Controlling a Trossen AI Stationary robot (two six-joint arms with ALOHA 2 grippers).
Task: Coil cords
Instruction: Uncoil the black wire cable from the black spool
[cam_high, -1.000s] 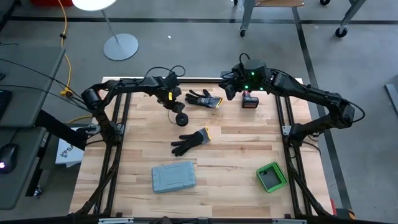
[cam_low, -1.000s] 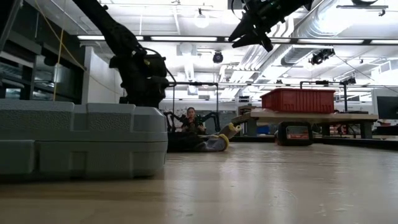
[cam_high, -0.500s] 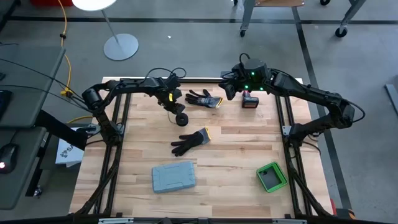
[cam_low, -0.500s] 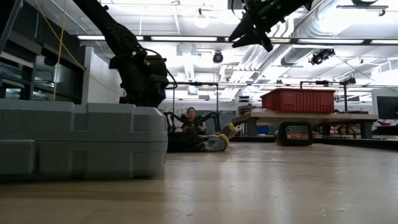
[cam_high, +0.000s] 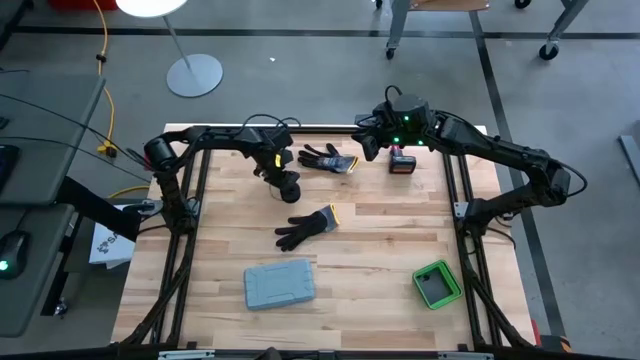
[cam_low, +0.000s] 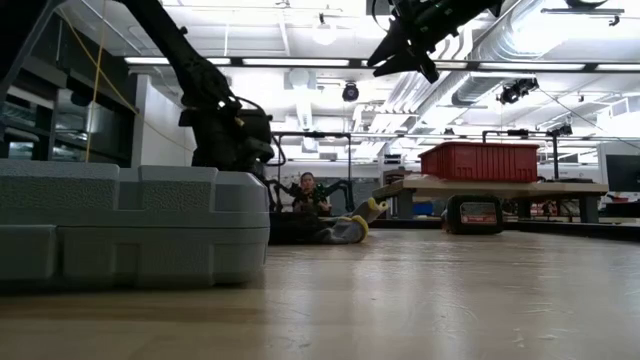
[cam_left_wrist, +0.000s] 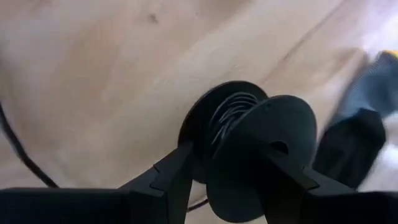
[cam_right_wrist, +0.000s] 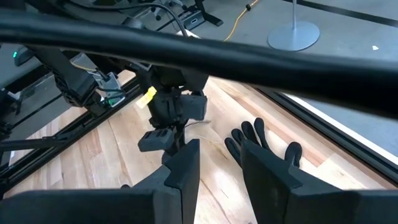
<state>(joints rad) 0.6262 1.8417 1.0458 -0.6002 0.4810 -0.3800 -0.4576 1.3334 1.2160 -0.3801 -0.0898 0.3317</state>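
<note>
Two dark arms reach over the wooden counter (cam_high: 380, 235). Left gripper (cam_left_wrist: 227, 171) sits just beside the far black glove (cam_high: 328, 158), on its left in the high view, fingers (cam_left_wrist: 171, 180) set around a black spool (cam_left_wrist: 252, 146) with the thin dark cord (cam_left_wrist: 231, 112) wound in its groove; they seem to be gripping the spool, though contact is hard to confirm. A loose strand (cam_left_wrist: 18, 149) trails across the wood nearby. Right gripper (cam_right_wrist: 216, 163) hangs raised above the counter on the other side of that glove (cam_right_wrist: 261, 144), next to a red-and-black battery (cam_high: 403, 162), its fingers partly apart with nothing between them.
</note>
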